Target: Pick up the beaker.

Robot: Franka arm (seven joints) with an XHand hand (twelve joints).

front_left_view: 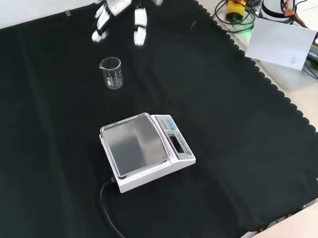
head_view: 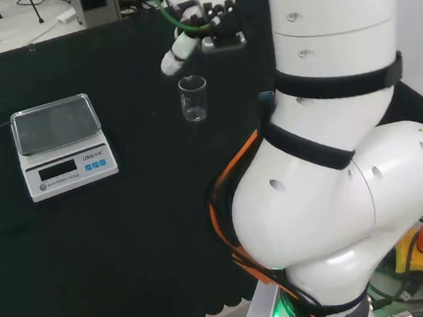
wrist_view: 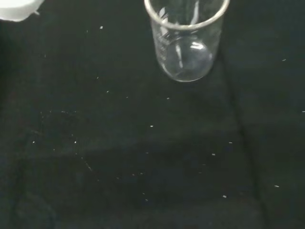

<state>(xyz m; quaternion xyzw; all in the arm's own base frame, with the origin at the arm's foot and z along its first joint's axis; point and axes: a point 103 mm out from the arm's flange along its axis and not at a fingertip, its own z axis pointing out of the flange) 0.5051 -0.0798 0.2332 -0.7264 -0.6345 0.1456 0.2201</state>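
Clear glass beaker (front_left_view: 111,72) stands upright, empty, on black-clothed surface (front_left_view: 226,126), toward far edge in front view, untouched. Hand (front_left_view: 121,10) hovers above and just beyond it, fingers (front_left_view: 140,25) straight and spread, holding nothing. Electronic scale (front_left_view: 145,150) sits mid-surface, well apart from beaker, cable (front_left_view: 108,208) trailing toward near edge.

Head view: hand (head_view: 206,30) at top centre is cut by the top edge, just left of the big white arm link (head_view: 336,115), palm hidden. Front view: hand cut by the top edge at upper left, fingers (front_left_view: 139,29) blurred. Wrist view: beaker (wrist_view: 187,40) rim clipped by the frame edge; blurred white bit of hand (wrist_view: 16,9) in the corner. Scale (front_left_view: 147,150) cable (front_left_view: 109,214) runs off the bottom edge in front view. Scale print too small to tell.
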